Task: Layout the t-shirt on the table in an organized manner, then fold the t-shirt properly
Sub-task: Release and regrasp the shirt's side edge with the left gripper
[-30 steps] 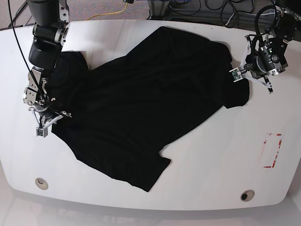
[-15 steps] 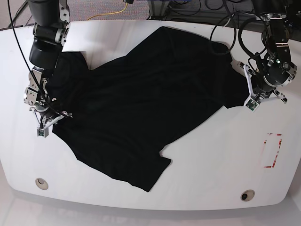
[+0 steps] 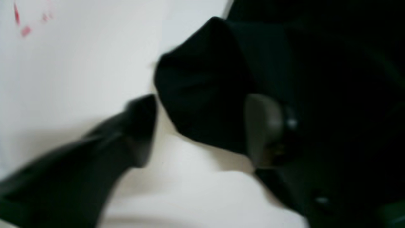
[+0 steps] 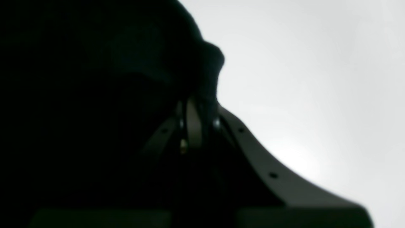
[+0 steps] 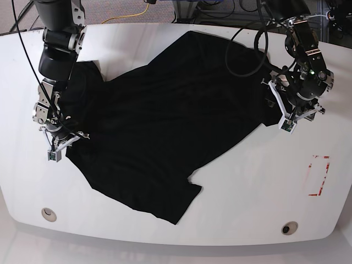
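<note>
The black t-shirt (image 5: 176, 110) lies spread and wrinkled across the white table (image 5: 247, 181), slanting from upper right to lower left. My left gripper (image 5: 282, 116) is at the shirt's right sleeve edge. In the left wrist view it (image 3: 202, 129) stands open, and a corner of the shirt (image 3: 205, 85) lies between its fingers (image 3: 139, 126). My right gripper (image 5: 55, 145) is at the shirt's left edge. In the right wrist view it (image 4: 193, 109) is shut on a bunched bit of the black shirt (image 4: 95, 63).
A red tape rectangle (image 5: 319, 176) marks the table at the right. Two round grommet holes (image 5: 48, 214) (image 5: 289, 227) sit near the front edge. Cables and floor lie beyond the far edge.
My left gripper has swung down along the shirt's right edge, then onto the sleeve corner, and has opened. My right gripper has shifted slightly right with the cloth still in it.
</note>
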`<state>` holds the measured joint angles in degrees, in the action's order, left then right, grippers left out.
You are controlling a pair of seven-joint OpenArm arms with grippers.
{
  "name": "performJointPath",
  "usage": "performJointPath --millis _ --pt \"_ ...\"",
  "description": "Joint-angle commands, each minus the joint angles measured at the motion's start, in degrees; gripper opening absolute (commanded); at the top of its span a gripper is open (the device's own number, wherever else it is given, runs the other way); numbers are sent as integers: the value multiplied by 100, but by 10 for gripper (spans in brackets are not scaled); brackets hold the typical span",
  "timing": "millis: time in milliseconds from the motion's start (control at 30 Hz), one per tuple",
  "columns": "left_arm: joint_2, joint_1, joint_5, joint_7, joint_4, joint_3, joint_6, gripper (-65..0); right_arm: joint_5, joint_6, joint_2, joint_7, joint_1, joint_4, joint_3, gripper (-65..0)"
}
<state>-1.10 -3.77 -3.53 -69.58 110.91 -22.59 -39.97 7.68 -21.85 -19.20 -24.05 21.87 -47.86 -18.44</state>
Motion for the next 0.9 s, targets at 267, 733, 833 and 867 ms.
performJointPath --millis 267,733,833,867 --pt "1010 548 32 53 69 -1016 -3 -185 10 -26 -18 19 156 -89 -7 -648" --pt "1010 883 -522 79 -520 -1069 581 -185 19 -35 -18 19 156 -89 -7 -648" --pt "1010 979 -821 88 -845 -1350 827 -185 19 -35 -18 19 156 -89 -7 -648" --pt "1010 997 -909 88 -951 -1420 889 -185 19 -35 -18 19 156 -89 -7 -648"
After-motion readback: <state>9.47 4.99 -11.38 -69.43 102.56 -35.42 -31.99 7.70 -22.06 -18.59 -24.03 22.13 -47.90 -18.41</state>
